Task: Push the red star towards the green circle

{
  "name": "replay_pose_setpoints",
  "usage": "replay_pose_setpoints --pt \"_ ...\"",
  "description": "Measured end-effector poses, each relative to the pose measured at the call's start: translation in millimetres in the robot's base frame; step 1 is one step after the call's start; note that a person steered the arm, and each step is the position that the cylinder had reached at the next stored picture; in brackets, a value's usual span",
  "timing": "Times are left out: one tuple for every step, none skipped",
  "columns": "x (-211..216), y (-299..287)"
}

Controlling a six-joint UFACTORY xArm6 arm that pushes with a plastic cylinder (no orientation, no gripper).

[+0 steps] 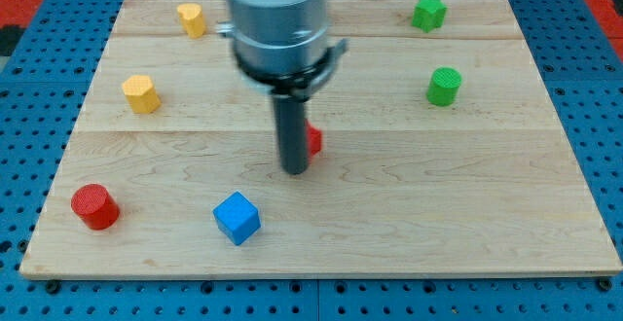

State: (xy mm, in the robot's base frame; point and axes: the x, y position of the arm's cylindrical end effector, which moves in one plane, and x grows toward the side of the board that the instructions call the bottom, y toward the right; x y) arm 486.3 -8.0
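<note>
Blue cube (237, 217) below my tip (294, 170), tip against red block (313, 141).

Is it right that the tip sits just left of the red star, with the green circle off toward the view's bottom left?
Not quite. The camera view shows my tip just left of the red star, mostly hidden behind the rod, but the green circle lies toward the view's upper right.

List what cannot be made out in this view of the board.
- Red block: mostly hidden behind my rod in the camera view; its star shape cannot be confirmed.
- My tip: whether it touches the red block cannot be told.
- Arm housing: blurred and cut off by the view's top edge.
- Green block at the view's top: too small to tell its shape.
</note>
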Motion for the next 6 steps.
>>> replay_pose_setpoints --pt "-49.1 8.0" --pt "-67.8 20.9" --pt "-78.2 -64.8" --pt "-95.1 -51.7" --pt "-95.4 57.2" --pt "-90.5 39.6"
